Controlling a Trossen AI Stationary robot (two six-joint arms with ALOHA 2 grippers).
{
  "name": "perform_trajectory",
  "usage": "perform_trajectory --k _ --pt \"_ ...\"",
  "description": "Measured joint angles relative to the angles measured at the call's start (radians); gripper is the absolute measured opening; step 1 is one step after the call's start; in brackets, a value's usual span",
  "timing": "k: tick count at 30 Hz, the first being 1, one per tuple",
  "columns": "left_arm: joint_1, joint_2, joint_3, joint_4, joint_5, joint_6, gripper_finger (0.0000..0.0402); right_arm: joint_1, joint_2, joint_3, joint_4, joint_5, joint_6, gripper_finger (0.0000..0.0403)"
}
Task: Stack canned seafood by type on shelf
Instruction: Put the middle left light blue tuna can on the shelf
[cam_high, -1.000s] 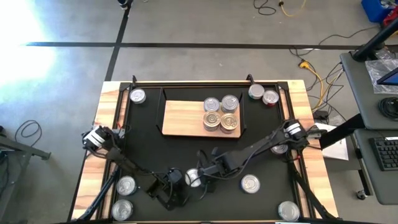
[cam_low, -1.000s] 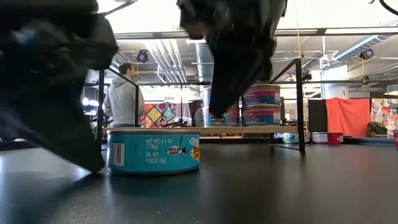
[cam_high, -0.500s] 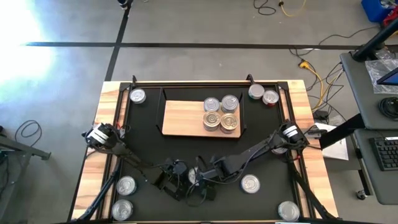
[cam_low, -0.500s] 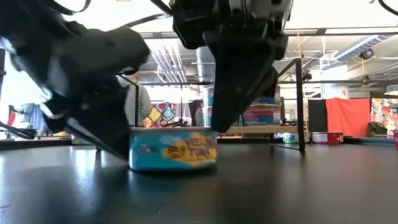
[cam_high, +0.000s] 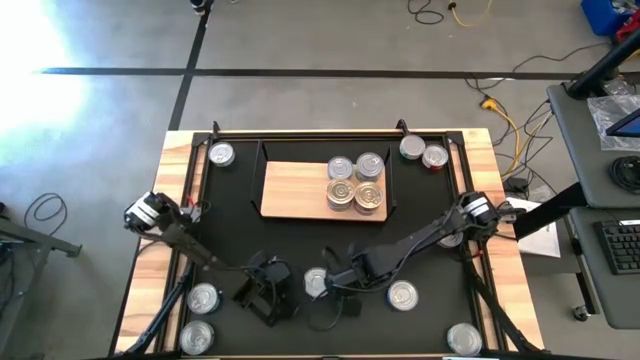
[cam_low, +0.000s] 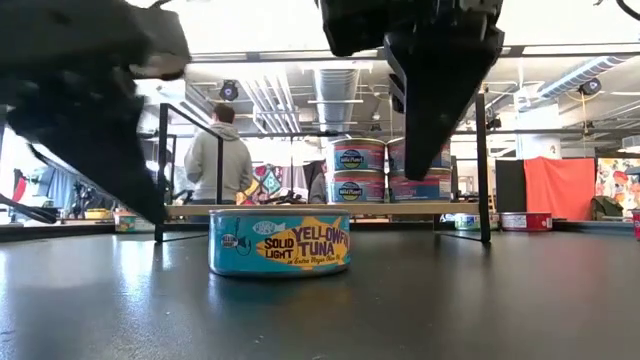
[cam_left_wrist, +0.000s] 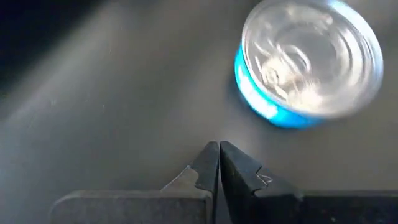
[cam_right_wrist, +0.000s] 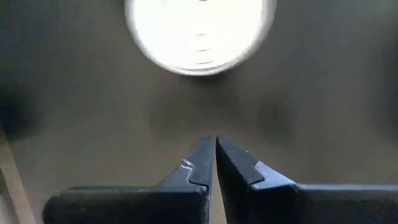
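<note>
A blue-sided tuna tin (cam_high: 316, 282) with a silver top stands flat on the black mat between my two grippers; the low view shows its yellow label (cam_low: 280, 241). My left gripper (cam_high: 265, 297) is shut and hangs just left of the tin, apart from it (cam_left_wrist: 219, 147). My right gripper (cam_high: 338, 287) is shut and hangs just right of it, also apart (cam_right_wrist: 215, 142). The light-wood shelf (cam_high: 295, 188) lies farther back and carries several tins (cam_high: 355, 182) in short stacks at its right end.
Loose tins stand around the mat: far left (cam_high: 221, 154), two at far right (cam_high: 423, 152), one near right (cam_high: 402, 294), two at the near-left corner (cam_high: 200, 318), one at the near-right corner (cam_high: 463, 338). A person (cam_low: 215, 155) stands in the room beyond the table.
My shut left gripper moved right against the blue tin, sliding it a little to the right and turning it about so its yellow label faces the near edge. It then drew back to the left, off the tin. My right gripper shifted slightly right and toward the near edge.
</note>
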Motion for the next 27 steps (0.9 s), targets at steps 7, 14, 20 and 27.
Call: perform_trajectory --k 7,14,20,27 --pt "-0.071 0.015 0.001 0.025 0.001 -0.100 0.0000 -0.009 0.019 -0.005 0.033 0.181 0.000 0.0013" --pt "-0.094 0.086 0.001 0.180 -0.043 -0.109 0.0000 -0.015 0.071 -0.007 0.091 0.176 0.045 0.0013" --pt "-0.058 0.139 0.001 0.299 -0.071 -0.061 0.0001 -0.011 0.078 -0.007 0.130 0.125 0.070 0.0013" --pt "0.010 0.139 0.001 0.294 -0.074 -0.016 0.0048 0.005 0.076 -0.004 0.181 0.023 0.092 0.0013"
